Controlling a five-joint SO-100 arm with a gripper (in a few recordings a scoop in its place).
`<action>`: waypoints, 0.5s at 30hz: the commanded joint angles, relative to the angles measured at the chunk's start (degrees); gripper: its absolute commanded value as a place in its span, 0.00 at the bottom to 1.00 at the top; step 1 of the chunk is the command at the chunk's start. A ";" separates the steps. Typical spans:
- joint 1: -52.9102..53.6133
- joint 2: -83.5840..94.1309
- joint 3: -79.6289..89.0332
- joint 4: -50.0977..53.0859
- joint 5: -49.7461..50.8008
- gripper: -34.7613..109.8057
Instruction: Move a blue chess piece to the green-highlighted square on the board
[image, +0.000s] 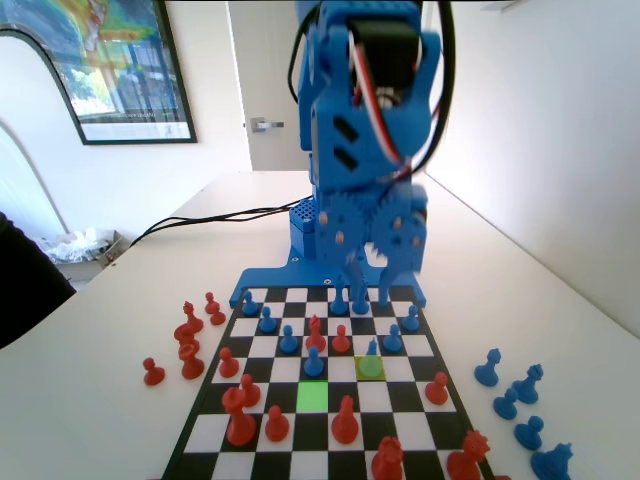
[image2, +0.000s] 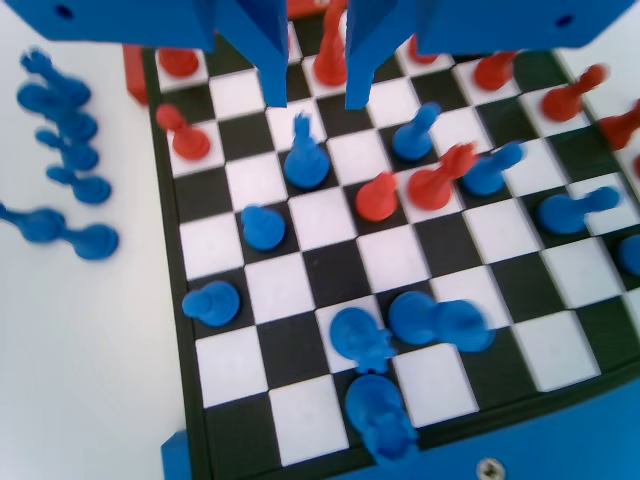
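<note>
red pieces beside board | framed poster on wall | door handle

blue chess piece stands just beyond (fixed view) the green-highlighted square.

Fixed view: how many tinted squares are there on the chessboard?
2: the green-highlighted square near the board's middle, and a yellow-green square two columns right and one row farther away.
</note>
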 joint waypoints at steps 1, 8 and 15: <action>-1.23 0.00 -4.83 -1.14 -0.97 0.30; -2.11 -2.55 -4.92 -3.34 -0.88 0.30; -2.72 -4.04 -3.52 -5.45 -0.97 0.30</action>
